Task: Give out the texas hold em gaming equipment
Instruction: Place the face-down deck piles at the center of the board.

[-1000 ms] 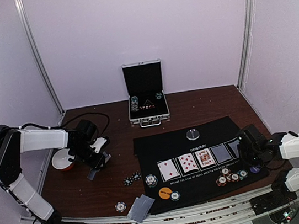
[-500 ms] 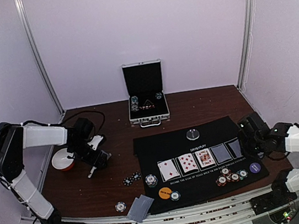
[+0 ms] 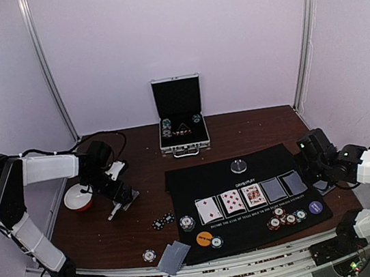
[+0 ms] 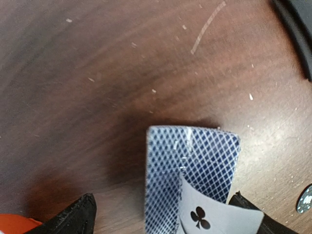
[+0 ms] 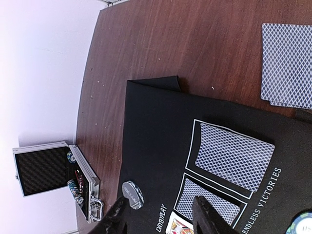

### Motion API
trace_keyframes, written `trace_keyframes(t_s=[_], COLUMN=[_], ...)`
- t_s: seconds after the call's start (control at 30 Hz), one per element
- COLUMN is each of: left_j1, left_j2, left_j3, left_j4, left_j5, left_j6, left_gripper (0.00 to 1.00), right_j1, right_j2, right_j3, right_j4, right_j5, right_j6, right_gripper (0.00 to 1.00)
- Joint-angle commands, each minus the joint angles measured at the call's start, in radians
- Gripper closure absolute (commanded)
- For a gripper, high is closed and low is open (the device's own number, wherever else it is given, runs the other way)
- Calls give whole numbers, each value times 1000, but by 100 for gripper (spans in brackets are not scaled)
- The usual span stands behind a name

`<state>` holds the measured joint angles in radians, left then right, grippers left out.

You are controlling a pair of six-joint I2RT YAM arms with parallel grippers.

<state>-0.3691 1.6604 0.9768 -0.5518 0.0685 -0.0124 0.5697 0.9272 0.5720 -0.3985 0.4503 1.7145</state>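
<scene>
Top view, left gripper (image 3: 122, 200): wide open, holding nothing, low over the brown wood table (image 3: 252, 125).
Top view, around it: a playing card (image 3: 114, 212) lies right at its tips. The red-and-white bowl (image 3: 78, 197) sits just to its left. Bare wood runs from it to the black mat (image 3: 204, 177) on its right.
Top view, right gripper (image 3: 312, 156): over the mat's right edge.
Top view, near it: a row of five cards (image 3: 253, 195) to its left. Poker chips (image 3: 286, 220) and a purple disc (image 3: 315, 207) are close by, an orange disc (image 3: 204, 238) and a silver-grey disc (image 3: 238, 166) farther left.
Top view, room: pale walls. An open silver case (image 3: 180, 115) stands at the back, well apart from both grippers.
Left wrist view: the playing card shows a blue back, flat on scratched wood between the black fingertips (image 4: 78, 217). A club card (image 4: 219, 222) lies over its corner.
Right wrist view: fingers (image 5: 207, 214) apart, nothing between them. Two face-down cards (image 5: 234, 156) lie ahead on the mat. Loose blue-backed cards (image 5: 287, 63) lie past the mat's edge on wood.
</scene>
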Motion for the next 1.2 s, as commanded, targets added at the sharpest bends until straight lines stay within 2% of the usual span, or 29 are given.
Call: trace_keyframes(t_s=[0.0,0.17,0.33,0.57,0.7,0.9,1.07,1.17], left_j1=[38,56,85,89,89,89,79,73], left_j2=[-43,-77,-81,-72,-94,-227,-343,-385], left_j3=[26,24,13,30,40,24,-19,-16], left_j4=[12,13,12,8,6,-39,-101,-126], left_j5=[-16,-23,-42,-58,1,40,-7,26], left_j6=[1,-8,-25,-25,-15,-73,-178,-210], left_gripper=[2,2,7,10,15,19,22,24], right_j1=[-6,-11,-14,-17,-25,-89,-201,-298], right_j2=[-37,-51,-53,-38,-3,60,125,206], right_j3=[0,0,8,69,104,129,127,144], right_j4=[-31,-28,-17,-11,23,-6,14,-34], right_j5=[45,51,57,88,80,68,-86,-189], right_j6=[-30,-39,-69,-217,-413,-732,-966,-995], right_gripper=[54,54,54,54,52,42,38,41])
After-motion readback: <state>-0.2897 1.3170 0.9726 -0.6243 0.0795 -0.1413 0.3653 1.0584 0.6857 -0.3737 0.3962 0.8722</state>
